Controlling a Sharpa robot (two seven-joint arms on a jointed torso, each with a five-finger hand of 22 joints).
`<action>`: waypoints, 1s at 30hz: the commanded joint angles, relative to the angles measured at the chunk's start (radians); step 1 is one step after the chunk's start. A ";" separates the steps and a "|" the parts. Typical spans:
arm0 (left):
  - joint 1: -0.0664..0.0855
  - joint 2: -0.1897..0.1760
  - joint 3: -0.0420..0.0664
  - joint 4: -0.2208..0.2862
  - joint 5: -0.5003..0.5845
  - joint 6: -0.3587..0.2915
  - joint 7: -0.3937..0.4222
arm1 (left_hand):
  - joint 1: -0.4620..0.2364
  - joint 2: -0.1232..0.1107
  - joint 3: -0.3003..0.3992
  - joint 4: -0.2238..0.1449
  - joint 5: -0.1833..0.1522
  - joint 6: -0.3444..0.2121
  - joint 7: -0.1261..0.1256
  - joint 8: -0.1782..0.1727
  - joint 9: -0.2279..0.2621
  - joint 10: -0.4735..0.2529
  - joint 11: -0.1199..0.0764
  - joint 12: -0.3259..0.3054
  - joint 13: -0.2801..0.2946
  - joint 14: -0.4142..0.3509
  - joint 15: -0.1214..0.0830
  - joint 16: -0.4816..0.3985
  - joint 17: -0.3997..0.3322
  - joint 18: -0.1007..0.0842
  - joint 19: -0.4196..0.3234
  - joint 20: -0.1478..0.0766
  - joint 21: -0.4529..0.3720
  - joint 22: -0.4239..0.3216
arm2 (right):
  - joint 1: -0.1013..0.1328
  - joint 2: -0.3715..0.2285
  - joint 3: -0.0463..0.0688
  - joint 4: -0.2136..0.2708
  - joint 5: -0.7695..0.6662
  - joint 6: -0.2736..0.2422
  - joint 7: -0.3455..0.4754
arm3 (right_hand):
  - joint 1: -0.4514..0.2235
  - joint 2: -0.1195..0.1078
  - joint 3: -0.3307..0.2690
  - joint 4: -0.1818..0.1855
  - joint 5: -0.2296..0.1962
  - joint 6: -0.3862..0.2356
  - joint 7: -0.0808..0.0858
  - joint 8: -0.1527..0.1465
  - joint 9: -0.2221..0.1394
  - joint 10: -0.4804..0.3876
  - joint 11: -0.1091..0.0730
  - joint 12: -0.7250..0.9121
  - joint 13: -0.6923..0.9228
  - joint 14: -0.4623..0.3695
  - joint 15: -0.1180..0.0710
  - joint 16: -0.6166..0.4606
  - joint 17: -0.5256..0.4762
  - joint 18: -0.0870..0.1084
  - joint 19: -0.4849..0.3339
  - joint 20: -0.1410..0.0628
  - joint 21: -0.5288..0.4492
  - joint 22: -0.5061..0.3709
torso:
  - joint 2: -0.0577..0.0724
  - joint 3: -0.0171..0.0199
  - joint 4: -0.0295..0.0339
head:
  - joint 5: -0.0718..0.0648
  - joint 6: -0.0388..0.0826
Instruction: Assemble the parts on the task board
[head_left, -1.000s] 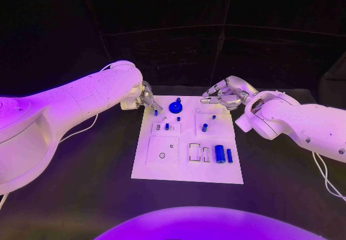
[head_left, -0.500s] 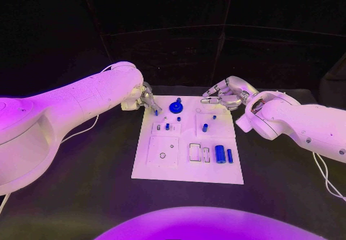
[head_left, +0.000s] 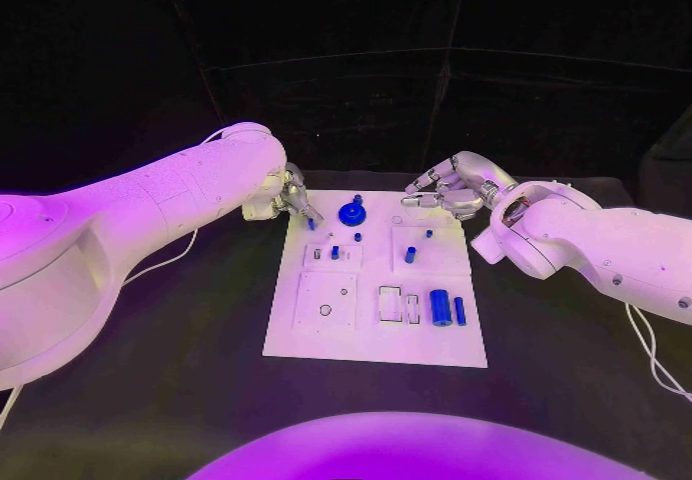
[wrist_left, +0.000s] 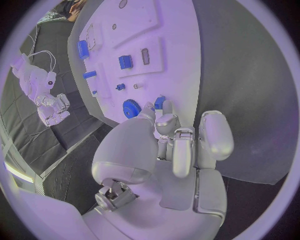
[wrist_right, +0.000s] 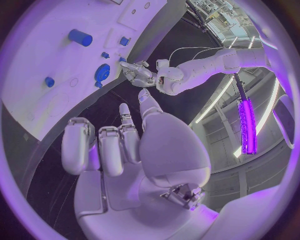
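The white task board (head_left: 375, 340) lies mid-table. My left hand (head_left: 289, 200) hovers at the board's far left corner and pinches a small blue peg (head_left: 310, 223) at its fingertips. The peg (wrist_left: 160, 102) pokes out beyond the fingers, close to the blue gear (wrist_left: 131, 107). That gear (head_left: 352, 213) stands on the far part of the board. My right hand (head_left: 454, 190) hangs over the far right corner, fingers loosely bent and apart, holding nothing (wrist_right: 119, 145). A thick blue cylinder (head_left: 440, 307) and a thin blue pin (head_left: 459, 311) lie on the near right of the board.
Smaller blue pieces (head_left: 408, 255) (head_left: 335, 253) stand in the board's middle blocks. The black table (head_left: 173, 330) runs wide on both sides of the board. A white cable (head_left: 166, 255) trails under my left arm.
The left hand's fingertips and the peg have crept very slightly toward the far edge. The right hand has stayed put.
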 joint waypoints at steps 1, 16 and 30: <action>0.000 0.002 0.000 -0.002 0.000 -0.011 0.014 | 0.041 0.017 0.023 -0.030 -0.006 0.003 -0.003 -0.009 -0.004 0.002 -0.007 -0.001 -0.003 0.104 -0.004 0.003 0.264 0.011 0.002 0.000 0.002 0.001 | 0.002 0.001 0.001 0.001 -0.002 0.006 0.007 | -0.009 0.004 -0.005 -0.002 0.006 -0.002 0.001 0.004 -0.001 0.000 -0.002 -0.003 0.122 0.072 -0.004 -0.005 0.116 -0.009 -0.008 0.001 -0.005 -0.001 | 0.000 0.0000 -0.0008 | 0.002 0.000; -0.001 -0.011 0.000 0.009 0.039 -0.023 0.036 | 0.072 -0.007 0.328 -0.177 -0.002 -0.003 0.007 -0.014 -0.015 -0.005 -0.002 -0.044 -0.042 0.104 0.000 0.003 0.264 0.012 -0.001 0.000 -0.005 0.001 | 0.002 0.001 0.001 0.001 -0.002 0.005 0.003 | -0.008 0.006 -0.006 -0.001 0.007 -0.002 0.000 0.005 -0.001 0.000 -0.002 -0.003 0.122 0.072 -0.004 -0.005 0.115 -0.009 -0.008 0.000 -0.005 -0.001 | 0.000 0.0004 0.0005 | 0.009 -0.003; 0.007 -0.130 0.001 0.204 0.054 -0.149 0.047 | -0.052 -0.085 0.555 -0.228 -0.004 -0.006 -0.001 0.030 0.009 0.012 -0.006 -0.043 -0.047 0.104 -0.003 0.003 0.264 0.011 0.003 0.001 -0.007 0.008 | 0.002 -0.008 0.001 0.002 -0.002 0.004 0.001 | -0.007 0.007 -0.007 -0.001 0.010 -0.002 0.000 0.005 -0.001 0.000 -0.002 -0.003 0.121 0.072 -0.004 -0.005 0.115 -0.009 -0.008 0.000 -0.005 -0.001 | -0.005 0.0017 0.0091 | 0.010 -0.005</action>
